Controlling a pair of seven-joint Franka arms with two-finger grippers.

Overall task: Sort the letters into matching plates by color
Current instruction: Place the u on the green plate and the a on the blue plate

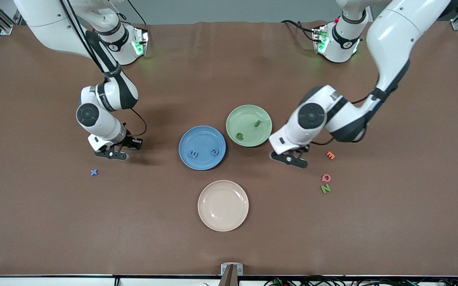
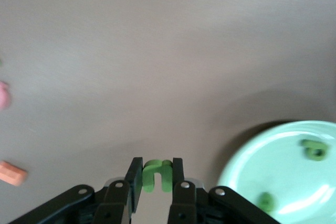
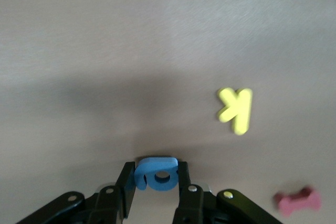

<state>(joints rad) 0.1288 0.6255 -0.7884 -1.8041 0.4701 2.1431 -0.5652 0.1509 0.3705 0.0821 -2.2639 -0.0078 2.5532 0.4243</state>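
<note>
We see the blue plate (image 1: pixel 202 147) in the middle of the front picture, and it has two blue letters in it, an E-like one (image 1: pixel 193 154) and a round one (image 1: pixel 214 151). The green plate (image 1: pixel 249 125) sits just up and to the right of it, touching or almost touching. It has two green letters in it too, one (image 1: pixel 239 136) near its lower rim and one (image 1: pixel 257 123) near its middle.

So we think the job is about half done (four letters are home). A blue X (image 1: pixel 94 172) lies alone on the table at the lower left of the front picture. A green N (image 1: pixel 325 189) lies at the lower right, just under a pink letter (image 1: pixel 326 177) and an orange letter (image 1: pixel 330 155). A cream plate (image 1: pixel 223 205) sits empty below the blue plate.

Each arm carries one more letter. Our left gripper (image 1: pixel 291 159) hangs over the table just beside the green plate, and its jaws are squeezed narrow on a green letter (image 2: pixel 157 175). The green plate shows in the lower right corner of the left wrist picture.

Our right gripper (image 1: pixel 111 154) hangs over the bare table in the left part of the front picture, well apart from the blue plate. Its jaws are squeezed narrow on a blue letter (image 3: pixel 156 173). A yellow K (image 3: pixel 235 109) and a pink piece (image 3: pixel 298 201) lie on the table in the right wrist picture.
</note>
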